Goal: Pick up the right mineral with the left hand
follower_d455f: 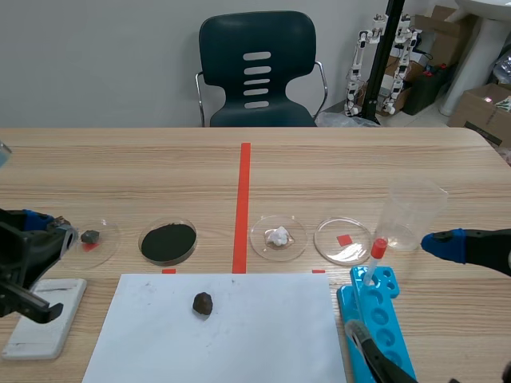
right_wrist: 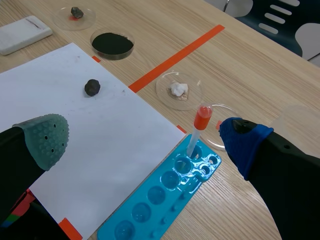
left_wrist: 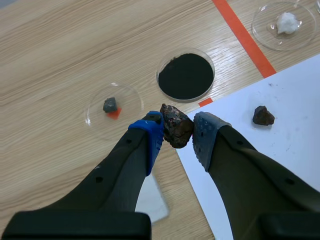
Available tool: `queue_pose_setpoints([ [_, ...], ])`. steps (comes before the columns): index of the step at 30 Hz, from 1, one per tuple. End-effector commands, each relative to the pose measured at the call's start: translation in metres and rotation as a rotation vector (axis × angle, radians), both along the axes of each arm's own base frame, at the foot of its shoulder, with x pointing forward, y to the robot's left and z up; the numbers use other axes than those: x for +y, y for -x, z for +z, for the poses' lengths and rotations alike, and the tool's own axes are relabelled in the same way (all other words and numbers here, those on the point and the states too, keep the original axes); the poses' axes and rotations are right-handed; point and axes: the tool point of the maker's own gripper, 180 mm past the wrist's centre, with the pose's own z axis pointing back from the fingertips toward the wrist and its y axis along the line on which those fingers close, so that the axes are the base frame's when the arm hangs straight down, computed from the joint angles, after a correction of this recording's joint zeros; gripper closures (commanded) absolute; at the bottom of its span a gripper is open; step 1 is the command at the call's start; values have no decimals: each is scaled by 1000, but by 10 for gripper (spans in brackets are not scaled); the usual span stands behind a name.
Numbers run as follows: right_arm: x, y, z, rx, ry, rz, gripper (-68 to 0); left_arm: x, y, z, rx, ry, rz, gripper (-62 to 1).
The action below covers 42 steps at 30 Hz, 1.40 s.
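At far left, left tool (left_wrist: 177, 134): closed on the mineral (left_wrist: 176, 125), a dark, reddish lump pinched between its two pads, above the desk (left_wrist: 60, 50) by the corner of the paper (left_wrist: 280, 165).
Step in hand: we judge this to be the lift. To do it well we would hold the squeeze steady and rise straight up. The lump is irregular and sits near the pad tips, so a tilt or jerk could roll it out.
Small dish (left_wrist: 114, 106): holds a grey chip on a red mark just ahead of the tool. We would stay clear of it.
Second stone (follower_d455f: 203, 303): lies on the paper, well apart from the tool.
Right tool (right_wrist: 145, 139): fingers spread wide, holding nothing, over the blue tray (right_wrist: 155, 200) with its dropper (right_wrist: 198, 127).
Views: only the left wrist view shows us the grip clearly; in the scene view the arm partly hides the lump. Only the scene view shows the whole plastic cup (follower_d455f: 411, 215).
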Motion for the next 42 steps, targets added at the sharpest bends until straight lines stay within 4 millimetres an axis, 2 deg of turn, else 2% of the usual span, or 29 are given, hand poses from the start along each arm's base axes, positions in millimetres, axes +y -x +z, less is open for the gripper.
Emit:
queue_pose_setpoints([
  [1,0,-4,5,-22,-10,-5,-638,-5,1,8,-24,21,-21,-26],
  [12,0,-4,6,-22,-11,-5,-638,2,15,9,-34,29,-43,-26],
  [42,0,-4,6,-22,-11,-5,-638,2,14,10,-37,27,-48,-26],
])
